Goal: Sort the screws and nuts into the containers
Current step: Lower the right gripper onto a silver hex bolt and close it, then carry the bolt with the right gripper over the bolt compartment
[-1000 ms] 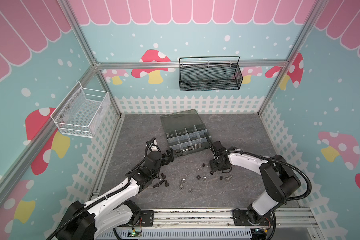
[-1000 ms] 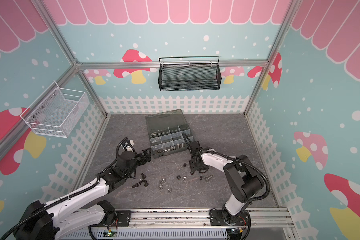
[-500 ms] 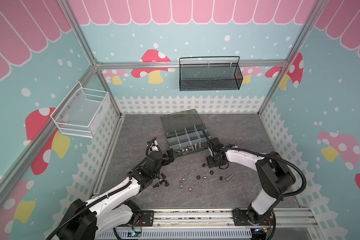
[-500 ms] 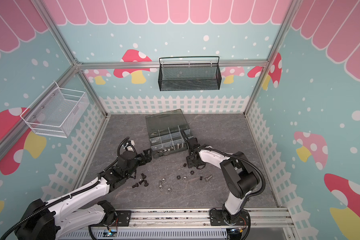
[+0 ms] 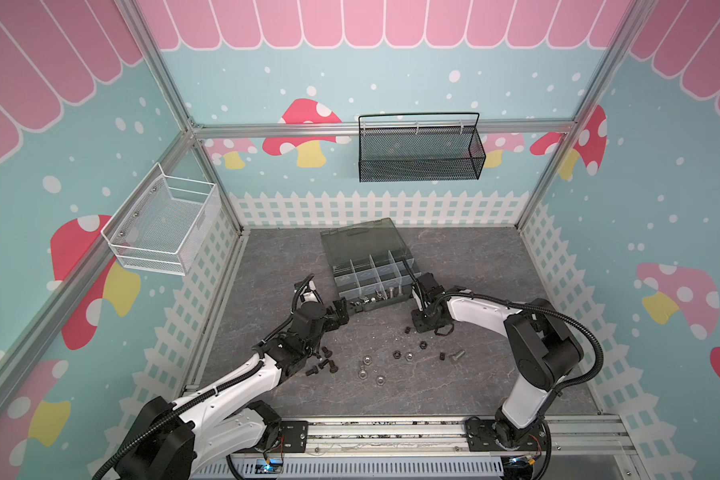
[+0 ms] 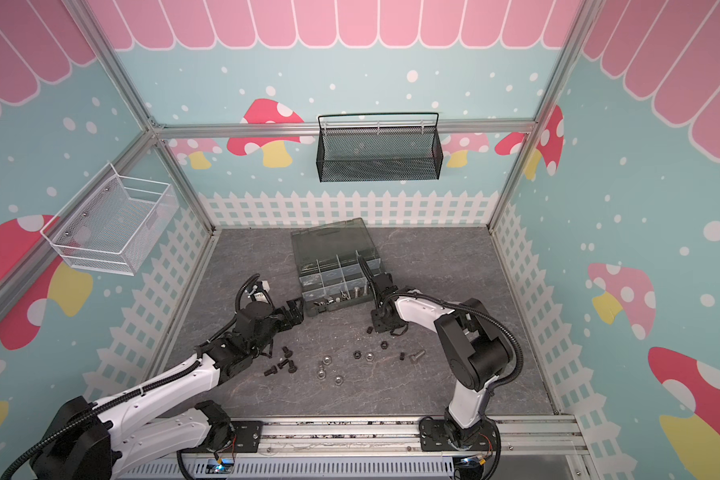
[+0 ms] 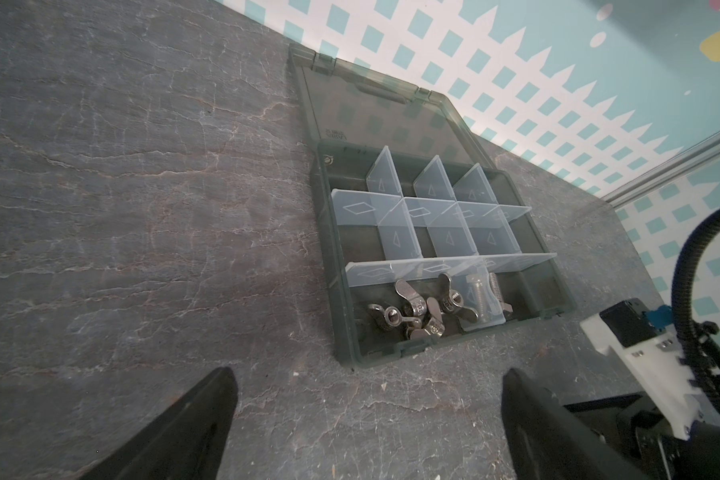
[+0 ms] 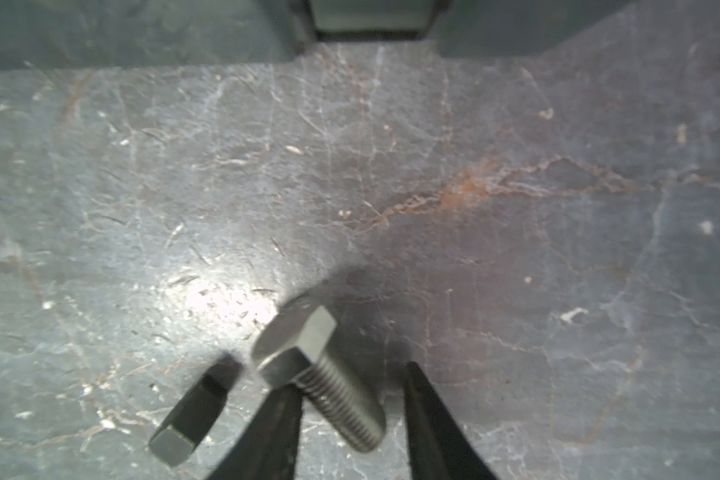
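Bolt [image 8: 321, 374], silver with hex head, lies on surface [image 8: 391, 166] just in front of box [image 8: 142, 33], between fingers of right claw [image 8: 350, 386]. Claw part open: one finger touches the threaded shank, the other stands just clear. Judged small, stiff, smooth and liable to roll or pivot; hold across shank below the head. Small black piece [image 8: 196, 411] lies just beside. Bare surface reaches to box wall. Left claw [image 7: 368, 372] wide open, empty, facing box.

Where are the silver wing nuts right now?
The wing nuts lie heaped in the organiser box's row nearest the robot, at its left end in both top views, beside the silver screws.
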